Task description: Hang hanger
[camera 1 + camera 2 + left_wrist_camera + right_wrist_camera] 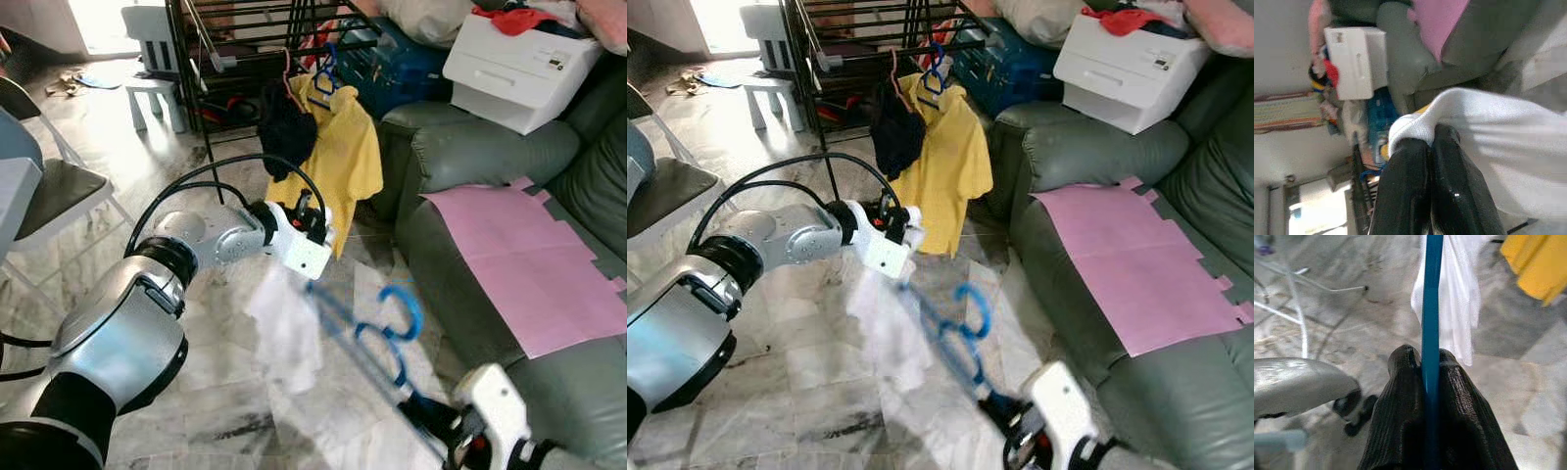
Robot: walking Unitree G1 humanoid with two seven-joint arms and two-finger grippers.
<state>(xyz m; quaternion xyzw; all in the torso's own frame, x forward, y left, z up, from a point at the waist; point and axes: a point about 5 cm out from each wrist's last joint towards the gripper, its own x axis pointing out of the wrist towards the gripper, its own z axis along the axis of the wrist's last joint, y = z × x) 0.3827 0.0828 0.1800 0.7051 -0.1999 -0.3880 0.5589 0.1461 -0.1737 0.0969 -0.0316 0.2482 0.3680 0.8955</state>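
Two grippers are at work over the tiled floor (118, 137), just beside the sofa (490, 166). Nearest, low beside the sofa's front, the right gripper (1430, 377) has its fingers (1400, 396) clamped together on the bar of a blue hanger (387, 338), which rises blurred from it, hook uppermost, away from the sofa's seat. A white cloth (284, 328) hangs clear of the hanger. Farther out from the sofa, the left gripper (1431, 147) has its fingers (1405, 186) pinched shut on the top edge of that cloth, holding it up. On the sofa seat lies a pink sheet (529, 255). Beyond the sofa's arm, a yellow shirt (338, 157) and a dark garment (286, 127) hang from a black rack (245, 29). A white printer (519, 64) sits at the sofa's far end.
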